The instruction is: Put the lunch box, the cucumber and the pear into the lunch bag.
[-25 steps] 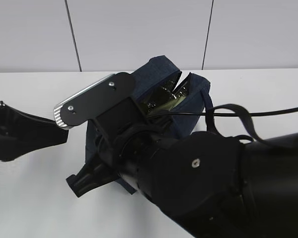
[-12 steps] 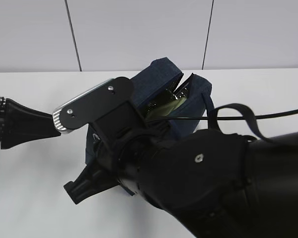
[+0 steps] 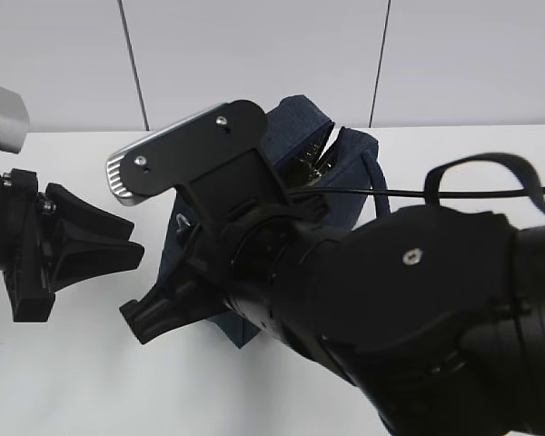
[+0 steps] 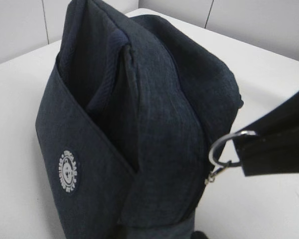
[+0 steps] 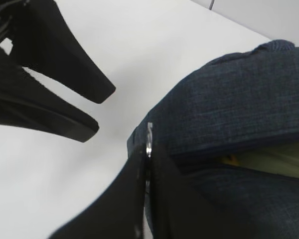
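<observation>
The lunch bag (image 3: 291, 145) stands on the white table (image 3: 454, 154), toward its far edge near the middle. It is a boxy, dark navy fabric bag. The top seam is parted along part of its length, and silvery lining shows in the gap.

The right claw (image 5: 148, 149) is closed on the metal ring zipper pull (image 5: 149, 137), which stands edge-on between the fingertips at the end of the bag. The left claw (image 3: 118, 250) stands partly open and holds nothing. It is beside the bag on the left, apart from it.

Contents: in the right wrist view a pale green surface, judged to be the lunch box (image 5: 274, 162), shows through the opening, with a small yellow patch beside it that may be the pear. The cucumber cannot be seen in any view.

Handling notes (judgement):
- The bag is soft and will fold or slide under a pull. Steady the body with the free claw when the zipper is worked.
- The ring is thin, hard and smooth. Grip across its flat faces and pull in line with the zipper track to avoid slip.
- The looped handle and fabric edges give a secure hold. The broad side panels do not.
- The glass-based box inside adds weight and is fragile. Do not tip the bag.
</observation>
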`<control>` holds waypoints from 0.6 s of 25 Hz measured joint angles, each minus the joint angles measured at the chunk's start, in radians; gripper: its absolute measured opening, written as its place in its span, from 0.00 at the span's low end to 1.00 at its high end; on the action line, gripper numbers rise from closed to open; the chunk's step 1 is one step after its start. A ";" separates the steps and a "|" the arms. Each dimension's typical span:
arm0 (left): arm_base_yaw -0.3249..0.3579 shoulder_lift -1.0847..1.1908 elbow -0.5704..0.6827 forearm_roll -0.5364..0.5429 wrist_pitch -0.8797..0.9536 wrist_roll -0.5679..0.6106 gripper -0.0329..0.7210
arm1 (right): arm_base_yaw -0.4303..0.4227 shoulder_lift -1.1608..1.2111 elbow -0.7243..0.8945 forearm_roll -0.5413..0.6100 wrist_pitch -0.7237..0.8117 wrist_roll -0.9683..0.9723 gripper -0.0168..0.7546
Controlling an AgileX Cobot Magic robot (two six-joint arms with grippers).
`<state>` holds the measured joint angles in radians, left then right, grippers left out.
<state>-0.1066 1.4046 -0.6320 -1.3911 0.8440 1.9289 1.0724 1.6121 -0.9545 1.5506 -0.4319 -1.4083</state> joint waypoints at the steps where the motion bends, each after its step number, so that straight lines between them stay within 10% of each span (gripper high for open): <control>1: -0.006 0.001 0.000 -0.012 -0.010 0.014 0.36 | 0.000 0.000 0.000 0.005 0.004 -0.002 0.02; 15: -0.011 0.127 -0.009 -0.085 0.042 0.116 0.36 | 0.000 0.000 0.000 0.038 0.030 -0.033 0.02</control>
<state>-0.1179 1.5314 -0.6407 -1.4757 0.8865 2.0449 1.0724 1.6121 -0.9545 1.5888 -0.4014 -1.4417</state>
